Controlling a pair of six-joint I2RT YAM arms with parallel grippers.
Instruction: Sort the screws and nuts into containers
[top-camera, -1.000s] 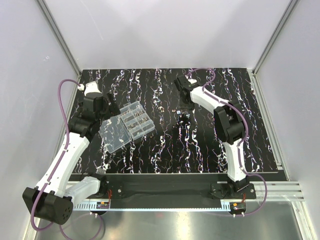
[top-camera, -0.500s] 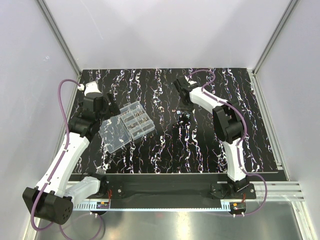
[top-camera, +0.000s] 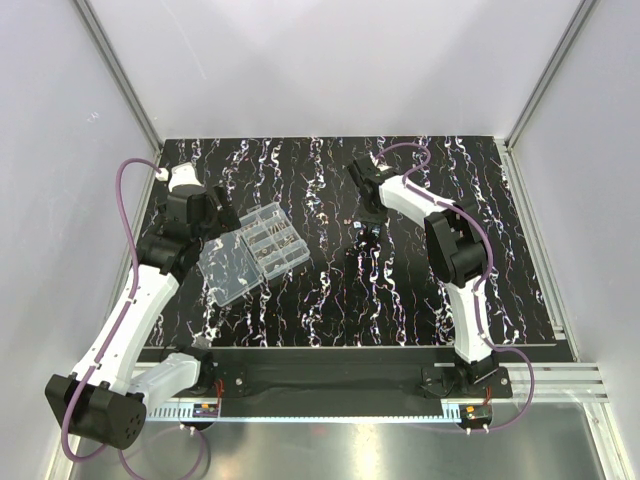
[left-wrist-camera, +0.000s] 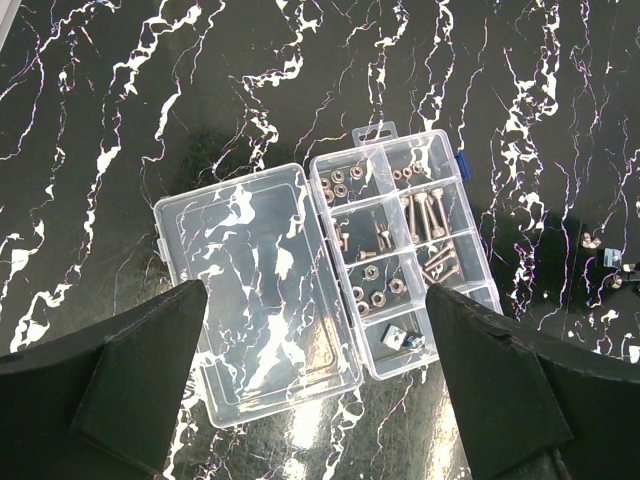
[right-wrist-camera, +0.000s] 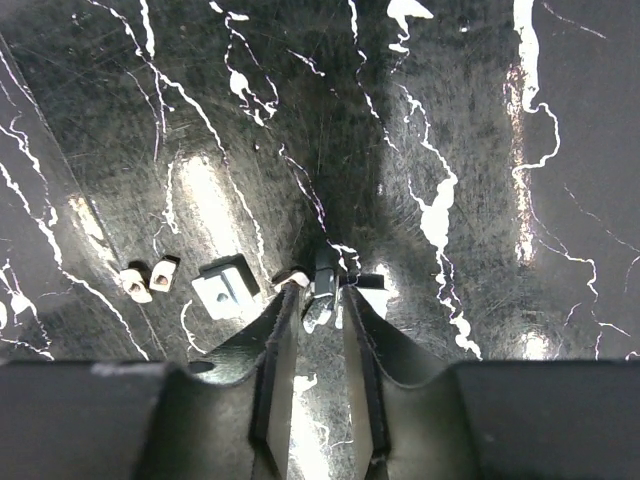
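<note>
The clear organiser box (left-wrist-camera: 371, 200) lies open on the black marbled table, its lid (left-wrist-camera: 255, 290) folded out to the left. Its containers hold nuts (left-wrist-camera: 340, 185) and screws (left-wrist-camera: 425, 210). My left gripper (left-wrist-camera: 315, 385) hangs wide open above the box with nothing between its fingers; the top view shows it (top-camera: 212, 220) at the box's left end. My right gripper (right-wrist-camera: 320, 300) is down at the table (top-camera: 366, 222), jaws narrowly open around a small dark and silvery metal piece (right-wrist-camera: 326, 272) lying between the fingertips. Whether the pads touch it does not show.
Left of the right fingertips lie a square silvery piece with a hole (right-wrist-camera: 225, 288) and two small pale pieces (right-wrist-camera: 148, 278). The left wrist view shows loose bits (left-wrist-camera: 590, 240) on the table right of the box. Grey walls enclose the table.
The right gripper's jaws have narrowed around the small metal piece, and its wrist has shifted slightly. The left arm and the box have not moved.
</note>
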